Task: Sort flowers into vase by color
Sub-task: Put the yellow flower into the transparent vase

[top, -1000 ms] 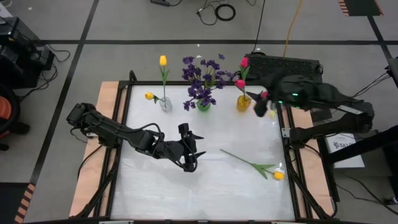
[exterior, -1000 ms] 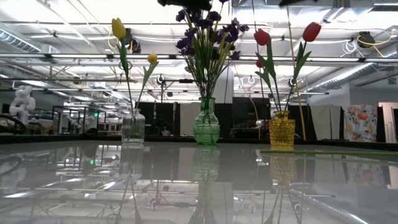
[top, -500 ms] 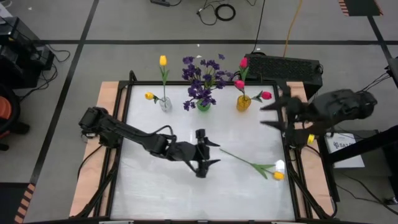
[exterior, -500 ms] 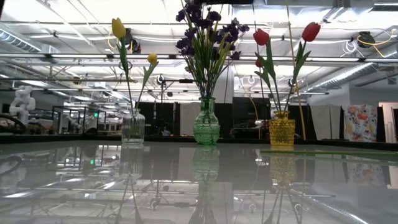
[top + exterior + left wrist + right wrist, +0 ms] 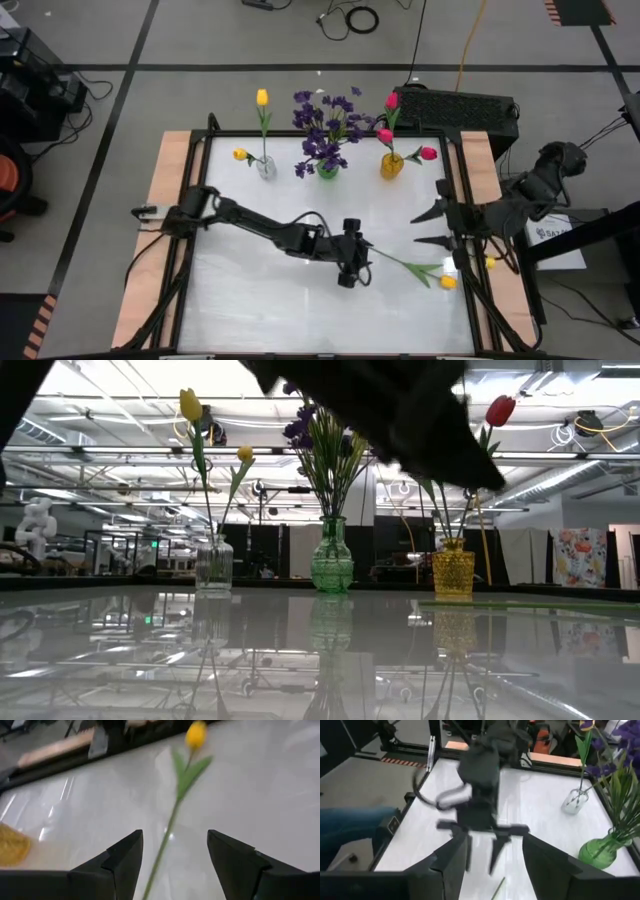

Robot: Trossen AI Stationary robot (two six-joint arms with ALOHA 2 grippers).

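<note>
High view: the left gripper, fingers spread, is held over the stem end of the yellow tulip lying at 4 o'clock; the right gripper is parted at 3 o'clock.

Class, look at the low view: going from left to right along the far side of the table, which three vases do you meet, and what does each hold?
Clear glass vase with yellow tulips → green vase with purple blossoms → amber vase with a red tulip.

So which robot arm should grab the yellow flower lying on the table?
Probably the left. The left gripper is open right over the stem of the yellow tulip, while the right gripper waits open at the table's right edge.
</note>
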